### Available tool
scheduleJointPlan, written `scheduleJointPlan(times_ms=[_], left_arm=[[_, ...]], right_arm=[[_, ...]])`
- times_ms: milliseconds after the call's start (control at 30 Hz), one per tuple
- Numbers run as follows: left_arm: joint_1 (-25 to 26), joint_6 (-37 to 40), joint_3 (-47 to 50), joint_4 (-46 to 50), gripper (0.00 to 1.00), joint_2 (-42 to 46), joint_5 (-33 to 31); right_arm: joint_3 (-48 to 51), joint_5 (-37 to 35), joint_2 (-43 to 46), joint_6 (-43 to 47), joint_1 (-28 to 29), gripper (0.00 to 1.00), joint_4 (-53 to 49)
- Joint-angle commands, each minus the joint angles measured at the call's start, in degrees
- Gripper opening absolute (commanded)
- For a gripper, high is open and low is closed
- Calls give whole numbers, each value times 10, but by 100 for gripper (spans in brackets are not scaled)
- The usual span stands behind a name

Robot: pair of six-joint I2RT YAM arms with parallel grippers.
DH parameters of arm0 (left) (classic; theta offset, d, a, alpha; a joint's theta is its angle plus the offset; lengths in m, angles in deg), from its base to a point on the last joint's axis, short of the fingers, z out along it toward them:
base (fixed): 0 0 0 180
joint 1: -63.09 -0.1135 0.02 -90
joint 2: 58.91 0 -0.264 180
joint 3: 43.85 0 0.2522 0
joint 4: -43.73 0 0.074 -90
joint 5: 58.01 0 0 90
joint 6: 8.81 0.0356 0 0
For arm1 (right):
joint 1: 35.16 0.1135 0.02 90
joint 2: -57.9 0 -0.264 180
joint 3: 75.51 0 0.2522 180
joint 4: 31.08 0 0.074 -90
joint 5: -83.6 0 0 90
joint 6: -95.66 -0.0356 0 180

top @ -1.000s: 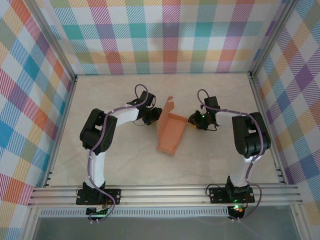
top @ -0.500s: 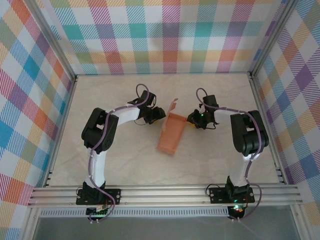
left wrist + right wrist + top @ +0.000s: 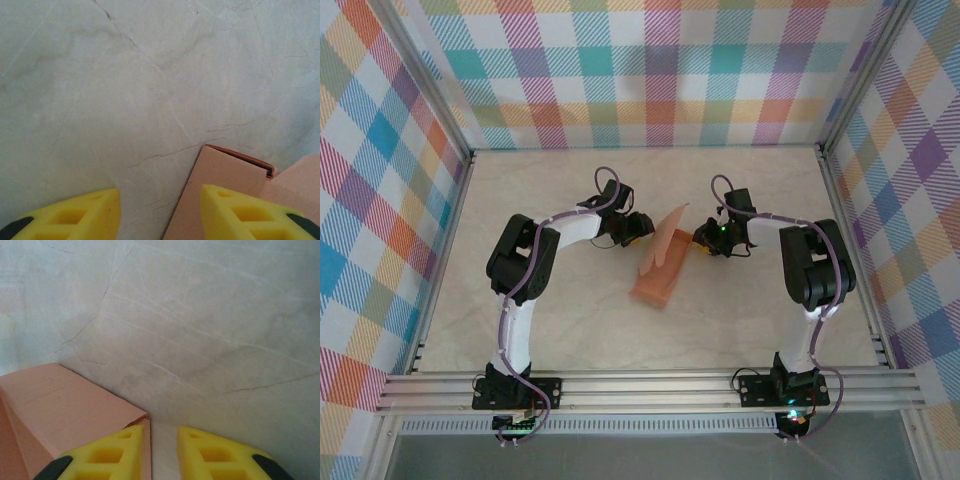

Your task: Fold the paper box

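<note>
Now the paper box (image 3: 658,272) lay on the table (image 3: 570,320) with one flap sticking up. The left gripper (image 3: 160,212) was at the box's left side, its jaws apart, one over bare table and one over the box's edge. The right gripper (image 3: 161,447) was at the box's right corner, its jaws nearly together. I could not tell if they pinched the card.

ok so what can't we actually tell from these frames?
- Top view: paper box too small to read which flaps are tucked; wrists cover both sets of jaws.
- Left wrist: box cut off by bottom and right edges, yellow finger over it; contact unclear.
- Right wrist: box cut off by left and bottom edges; whether right jaws pinch its wall is unclear.
</note>
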Motion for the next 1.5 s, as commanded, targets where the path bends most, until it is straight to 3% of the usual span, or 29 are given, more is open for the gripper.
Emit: scheduleJointPlan(times_ms=[0, 133, 333, 533, 700, 867, 1100, 1300, 1467], left_arm=[[50, -8, 6, -93, 46, -77, 83], [50, -9, 8, -93, 47, -74, 81], [32, -5, 39, -104, 50, -43, 72], [7, 4, 46, -99, 53, -14, 74], [-8, 24, 42, -73, 54, 8, 56], [-26, 32, 72, -76, 55, 42, 47], [-49, 49, 184, -114, 64, 148, 18], [-50, 89, 315, -154, 83, 282, -38], [-26, 152, 417, -190, 89, 410, -90]], right_arm=[[-19, 20, -35, 0, 27, 25, 38], [-19, 9, -31, 0, 28, 27, 30], [4, -76, 42, 58, 14, 30, -18], [26, -117, 103, 132, 0, 49, -34], [22, -138, 122, 163, 0, 55, -57], [15, -64, 132, 271, 0, 64, -32], [-10, 3, 117, 484, 29, 64, 3], [-42, 43, 90, 507, 51, 64, 20], [-90, 13, 55, 498, 71, 67, -1]])
